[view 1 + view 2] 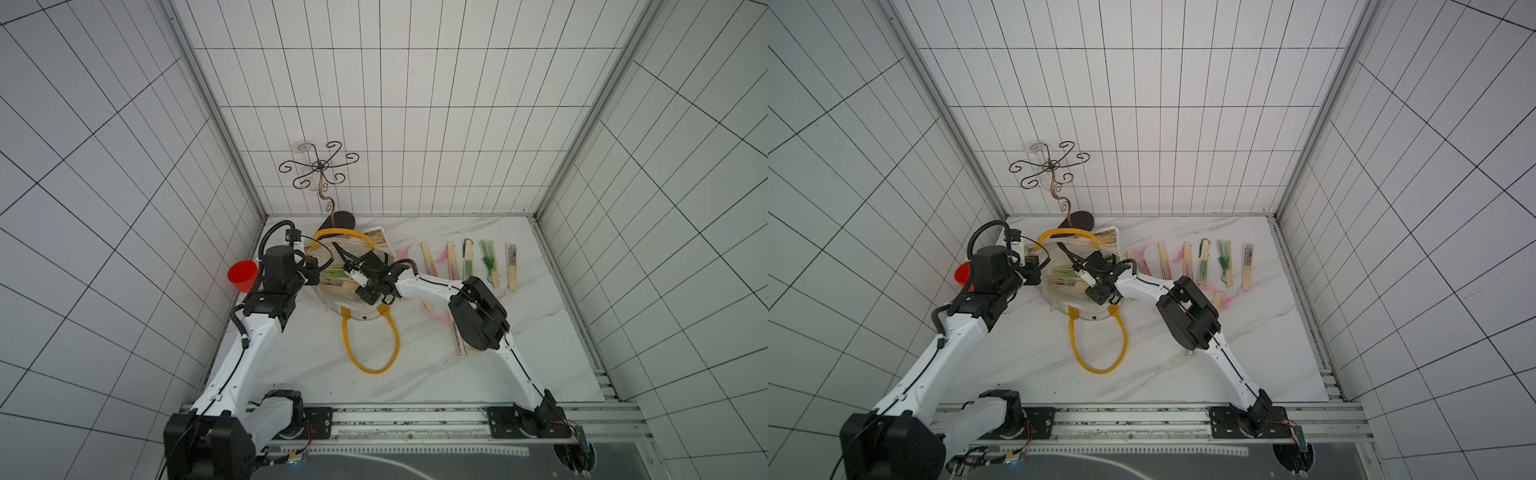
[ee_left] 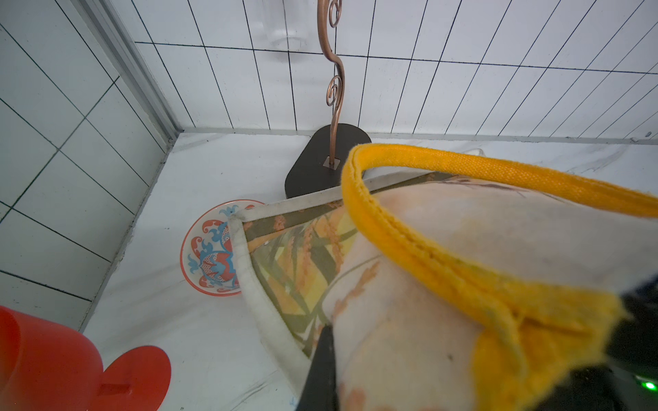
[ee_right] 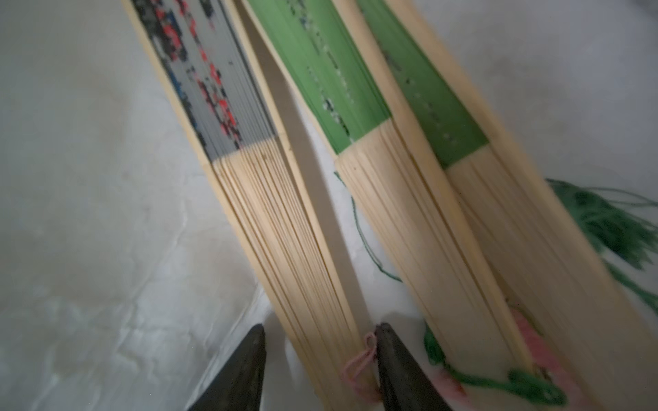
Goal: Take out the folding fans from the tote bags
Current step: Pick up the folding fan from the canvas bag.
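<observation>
Nearest me, a yellow handle [image 1: 370,365] lies looped on the bench [image 1: 415,382], trailing from the bag [image 1: 332,303] at its 6 o'clock. The bag sits left of centre with its mouth open. At its 9 o'clock the left gripper [image 1: 313,266] is clamped tight on the bag's rim. The right gripper [image 3: 322,327] comes in from 3 o'clock and sits down in the mouth. Its jaws are partly apart astride the stick end of a dark-printed fan [image 3: 270,220]; one finger [image 3: 391,356] touches it and the other stands clear. Two green fans [image 3: 402,220] lie just beside it. A row of fans [image 1: 468,259] lies on the bench at the bag's 3 o'clock. A red cup [image 1: 242,276] stands at 9 and a stand [image 1: 340,219] at 12.
</observation>
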Robot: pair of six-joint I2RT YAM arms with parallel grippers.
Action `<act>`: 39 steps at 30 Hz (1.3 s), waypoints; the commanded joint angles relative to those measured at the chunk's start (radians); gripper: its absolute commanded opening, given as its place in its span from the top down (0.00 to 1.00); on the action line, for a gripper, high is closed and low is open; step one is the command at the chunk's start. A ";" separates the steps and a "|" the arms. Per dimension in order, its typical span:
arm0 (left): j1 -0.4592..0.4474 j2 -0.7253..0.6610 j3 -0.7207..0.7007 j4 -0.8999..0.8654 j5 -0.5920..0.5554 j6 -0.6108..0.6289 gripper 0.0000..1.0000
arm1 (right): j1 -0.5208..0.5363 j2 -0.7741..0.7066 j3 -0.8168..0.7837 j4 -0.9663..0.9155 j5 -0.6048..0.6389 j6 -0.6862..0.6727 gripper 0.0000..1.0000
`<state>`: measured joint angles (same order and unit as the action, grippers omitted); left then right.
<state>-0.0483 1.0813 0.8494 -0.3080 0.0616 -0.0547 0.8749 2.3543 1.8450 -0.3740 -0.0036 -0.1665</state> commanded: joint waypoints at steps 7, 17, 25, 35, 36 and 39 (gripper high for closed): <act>0.004 -0.004 0.040 0.036 0.024 0.003 1.00 | -0.007 -0.012 0.065 -0.111 -0.198 0.044 0.56; 0.004 -0.001 0.041 0.037 0.027 0.003 1.00 | 0.001 0.014 0.075 -0.136 -0.170 0.040 0.64; 0.004 0.002 0.040 0.037 0.033 0.003 1.00 | 0.089 0.075 0.126 -0.120 0.116 -0.031 0.56; 0.002 0.002 0.039 0.037 0.046 0.003 1.00 | 0.083 0.167 0.257 -0.174 -0.068 -0.042 0.52; 0.002 0.002 0.039 0.037 0.047 0.003 1.00 | 0.079 0.180 0.276 -0.193 -0.087 -0.034 0.52; 0.003 0.001 0.040 0.037 0.046 0.003 1.00 | 0.064 0.214 0.311 -0.237 -0.148 -0.005 0.57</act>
<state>-0.0437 1.0824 0.8604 -0.2977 0.0704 -0.0525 0.9516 2.4905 2.0865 -0.4953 -0.0547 -0.1806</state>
